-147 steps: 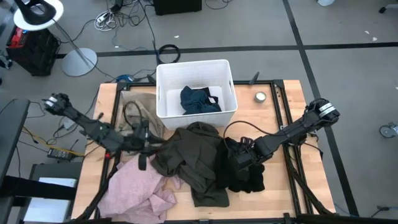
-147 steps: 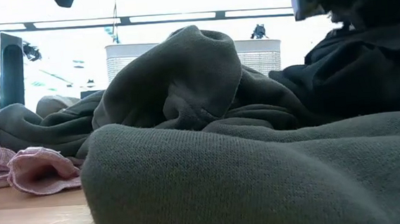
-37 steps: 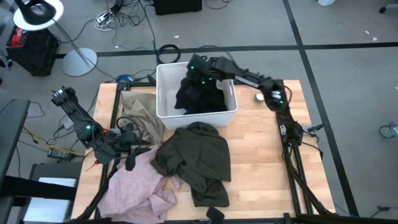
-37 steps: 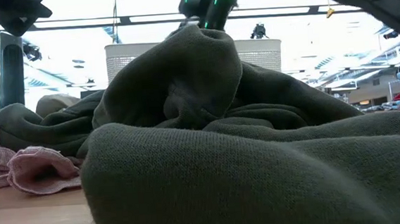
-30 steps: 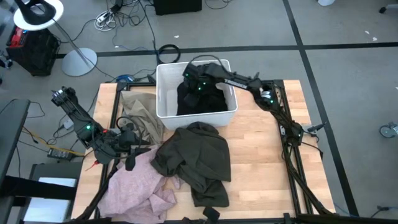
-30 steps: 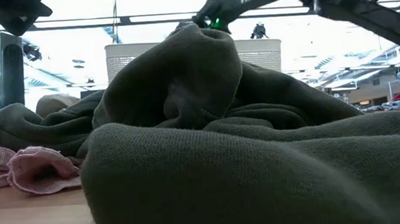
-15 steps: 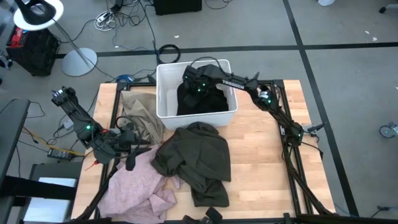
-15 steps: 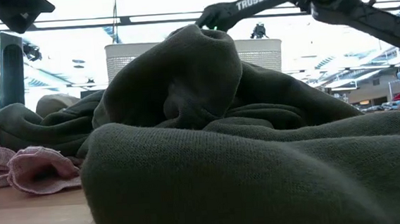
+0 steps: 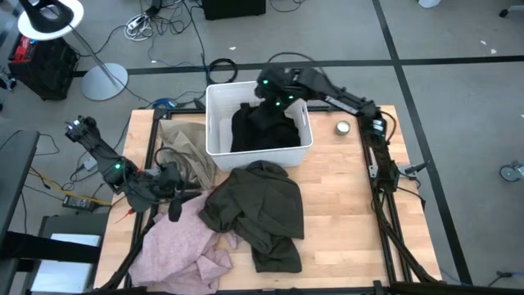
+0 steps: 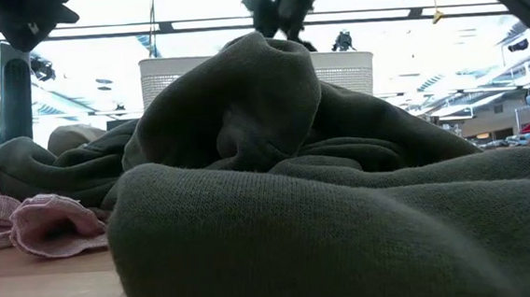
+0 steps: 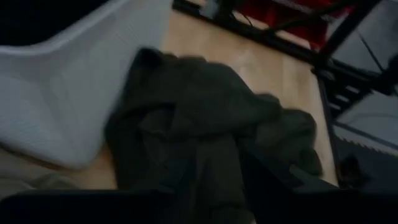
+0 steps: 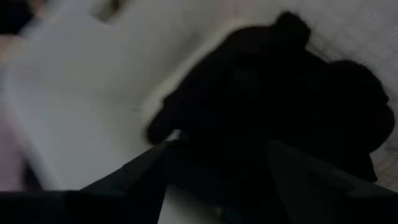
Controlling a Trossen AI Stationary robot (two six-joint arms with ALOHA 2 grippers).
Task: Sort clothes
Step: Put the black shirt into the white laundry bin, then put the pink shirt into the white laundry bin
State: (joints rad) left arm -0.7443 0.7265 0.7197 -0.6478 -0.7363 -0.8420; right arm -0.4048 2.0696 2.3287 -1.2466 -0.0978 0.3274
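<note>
Inside bin (image 9: 217,131), one black garment (image 9: 262,127).

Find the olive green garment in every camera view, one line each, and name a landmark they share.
High view: olive green garment lies mid-table, just in front of the white bin.
Low view: it fills most of the picture; the bin shows behind it.
Left wrist view: it spreads over the wood beside the bin wall.
Right wrist view: a dark bit of it shows at the left edge, outside the bin.
Shared landmark: the white bin.
</note>
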